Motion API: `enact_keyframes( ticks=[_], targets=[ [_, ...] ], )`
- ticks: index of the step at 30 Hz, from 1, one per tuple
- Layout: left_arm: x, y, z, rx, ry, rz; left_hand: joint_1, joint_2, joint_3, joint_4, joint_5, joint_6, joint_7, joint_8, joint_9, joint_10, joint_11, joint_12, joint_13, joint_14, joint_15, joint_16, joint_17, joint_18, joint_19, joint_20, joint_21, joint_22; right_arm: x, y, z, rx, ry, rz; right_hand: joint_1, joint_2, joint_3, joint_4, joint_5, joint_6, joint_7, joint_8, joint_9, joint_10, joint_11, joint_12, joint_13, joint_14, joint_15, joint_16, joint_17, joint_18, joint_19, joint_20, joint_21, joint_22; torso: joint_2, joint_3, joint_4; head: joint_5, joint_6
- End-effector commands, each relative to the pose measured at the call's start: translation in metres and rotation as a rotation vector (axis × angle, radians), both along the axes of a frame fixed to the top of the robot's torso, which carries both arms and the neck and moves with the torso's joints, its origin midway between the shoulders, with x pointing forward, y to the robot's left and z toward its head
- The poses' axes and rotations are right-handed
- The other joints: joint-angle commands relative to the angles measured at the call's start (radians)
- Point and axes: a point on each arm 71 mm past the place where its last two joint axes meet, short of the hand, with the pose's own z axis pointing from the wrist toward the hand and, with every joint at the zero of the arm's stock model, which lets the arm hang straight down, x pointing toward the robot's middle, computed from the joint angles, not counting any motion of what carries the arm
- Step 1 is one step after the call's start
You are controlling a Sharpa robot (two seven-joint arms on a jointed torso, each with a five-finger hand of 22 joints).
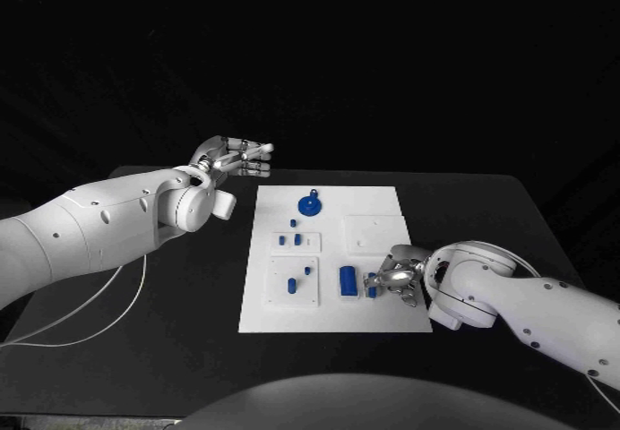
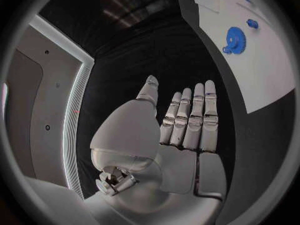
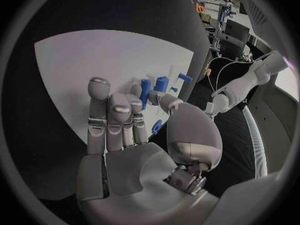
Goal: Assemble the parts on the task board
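Observation:
The white task board (image 1: 388, 318) lies mid-table. On it are a blue gear (image 1: 310, 203), several small blue parts such as a peg (image 1: 292, 286), and a blue block (image 1: 348, 279). My right hand (image 1: 394, 276) is low over the board's right edge with its fingers (image 3: 109, 120) curled. A small blue part (image 1: 372, 289) lies just under it, seen between thumb and fingers (image 3: 157, 126); nothing is gripped. More blue pegs (image 3: 162, 83) stand beyond the fingertips. My left hand (image 1: 236, 159) hangs in the air off the board's far left corner, flat (image 2: 187, 120) and holding nothing. The gear (image 2: 235, 39) is ahead of it.
Black table (image 1: 168, 331) surrounds the board on all sides. A thin white cable (image 1: 90, 309) trails over the table under my left arm. The left arm's bulky forearm (image 1: 142, 215) hangs over the table left of the board.

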Motion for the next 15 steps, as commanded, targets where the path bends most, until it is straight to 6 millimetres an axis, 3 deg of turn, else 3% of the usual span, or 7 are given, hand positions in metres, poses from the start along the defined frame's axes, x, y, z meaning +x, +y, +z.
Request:
enact_keyframes(
  ticks=[1,15],
  targets=[
    [-0.0004,-0.003,0.0,-0.003,-0.001,-0.019,-0.004,-0.002,-0.002,-0.002,-0.004,-0.004,0.001,-0.002,-0.001,-0.008,0.001,-0.002,-0.001,-0.009,0.001,-0.003,0.001,0.008,-0.004,0.006,0.002,-0.001,0.0004,0.002,-0.001,-0.024,-0.013,0.031,0.027,0.014,0.139,-0.141,-0.007,-0.021,-0.017,0.005,0.007,0.007,0.002,-0.003,0.0,0.001,-0.006,-0.003,0.001,0.004,0.044,-0.001,-0.002,0.001,0.0,0.0001,-0.0007,0.001,0.0],
    [-0.0005,-0.0037,-0.0003,-0.004,0.003,-0.023,-0.005,-0.002,-0.001,-0.001,-0.004,-0.011,0.002,-0.002,-0.001,-0.008,0.001,-0.002,-0.001,-0.009,0.001,-0.003,0.001,0.008,-0.004,0.006,0.002,-0.001,0.0017,0.0055,-0.0046,-0.03,-0.021,0.045,0.036,0.01,0.138,-0.134,-0.021,-0.023,-0.017,0.005,0.006,0.006,0.002,-0.004,-0.001,0.0,-0.006,-0.005,0.0,0.004,0.044,0.0,-0.005,0.002,0.0,0.0005,-0.001,0.004,0.0]
  ],
)
